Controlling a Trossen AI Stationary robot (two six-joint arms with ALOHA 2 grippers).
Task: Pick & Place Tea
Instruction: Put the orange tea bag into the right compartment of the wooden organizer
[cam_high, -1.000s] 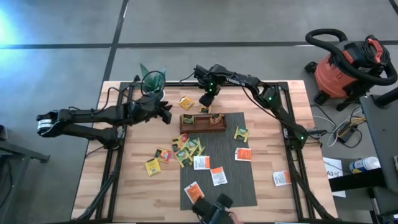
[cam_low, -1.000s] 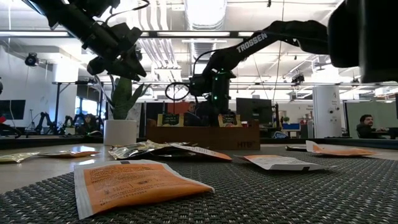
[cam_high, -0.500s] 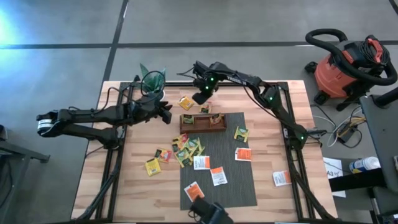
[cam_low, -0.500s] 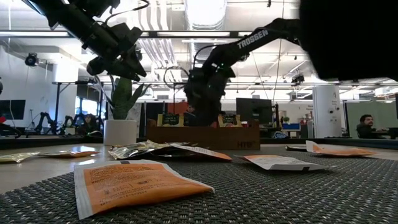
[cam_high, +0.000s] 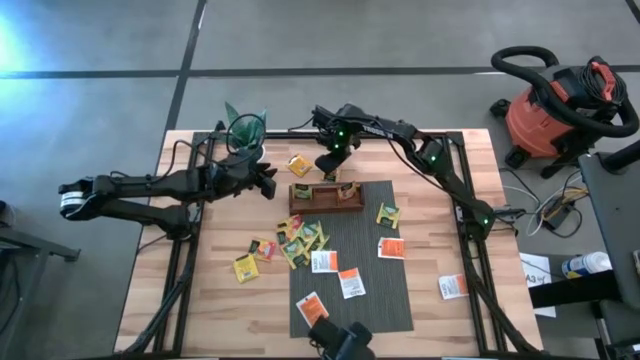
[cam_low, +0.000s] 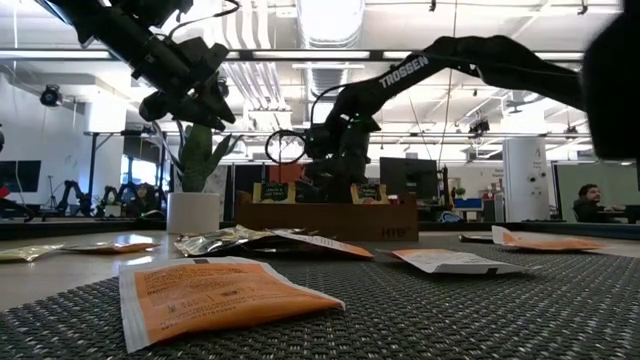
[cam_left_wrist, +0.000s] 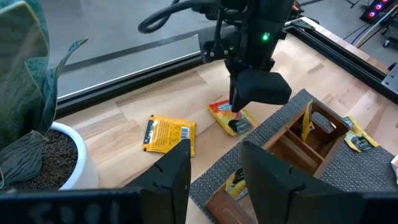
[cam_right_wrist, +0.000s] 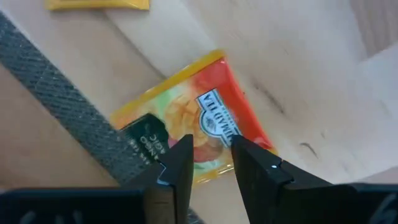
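Note:
Tea sachets lie scattered on the grey mat (cam_high: 350, 262) and the wood around it, and a few stand in the wooden tray (cam_high: 327, 195). One orange-and-yellow sachet (cam_right_wrist: 186, 118) lies behind the tray, one corner on the mat's far edge. My right gripper (cam_right_wrist: 204, 158) points down right over it, fingers a little apart, both at the sachet's right-hand edge. My left gripper (cam_high: 268, 183) hovers open and holds nothing, left of the tray, near the potted plant (cam_high: 243, 130). My right gripper comes at the orange-and-yellow sachet from above, its fingertips (cam_right_wrist: 177, 163) over its right-hand edge. The sachet lies flat on the table. Whether the fingertips touch it I cannot tell.
A plain yellow sachet (cam_left_wrist: 168, 134) lies on the wood just left of the orange one. A heap of green and yellow sachets (cam_high: 300, 238) sits left on the mat, with white-and-orange ones (cam_high: 350, 283) nearer. A dark object (cam_high: 340, 342) stands at the mat's near edge.
My right gripper has swung a little toward the table's left and back again over the sachet behind the tray, and its wrist has rolled. The dark object at the mat's near edge has shifted.

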